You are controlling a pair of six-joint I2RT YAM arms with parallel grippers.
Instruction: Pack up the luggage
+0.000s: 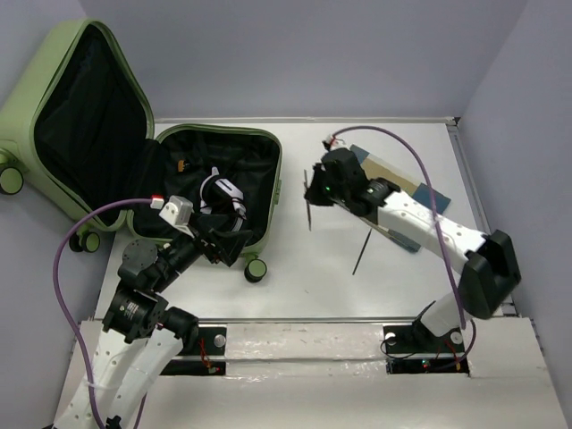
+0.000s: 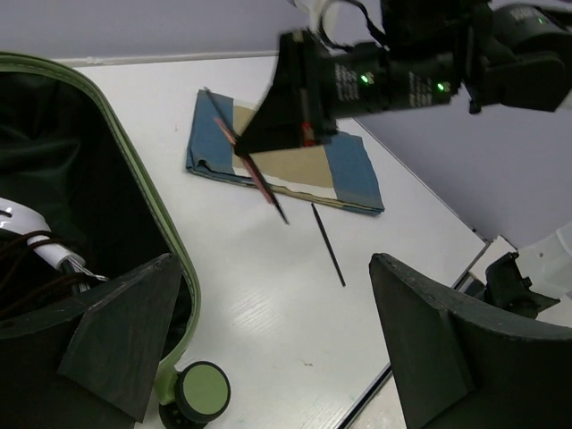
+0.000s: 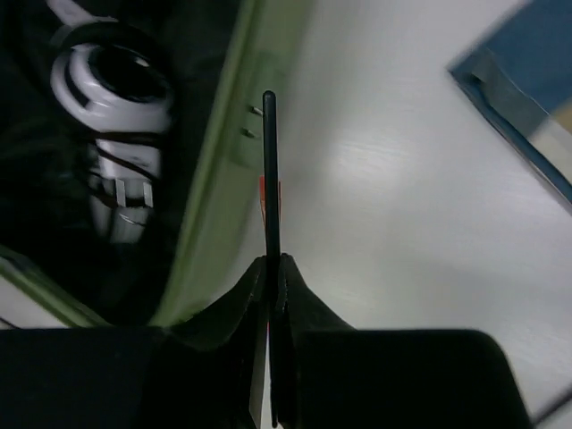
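Note:
The light-green luggage (image 1: 261, 192) lies open at the left, its lid (image 1: 54, 98) raised and its black lining showing. A white corded device (image 1: 223, 192) lies inside it. My right gripper (image 1: 313, 189) hangs just right of the luggage's rim (image 3: 223, 152), shut on a thin dark stick (image 3: 269, 170) with a red streak, which points down over the table (image 2: 268, 192). A second thin black stick (image 1: 362, 252) lies loose on the table (image 2: 328, 243). My left gripper (image 2: 273, 268) is open and empty over the luggage's near right corner, by a green wheel (image 2: 203, 391).
A blue-and-tan flat folded item (image 1: 407, 183) lies on the table under the right arm, seen too in the left wrist view (image 2: 349, 165). Pale lavender walls close in the table at the back and right. Two more luggage wheels (image 1: 11, 179) stick out at the far left.

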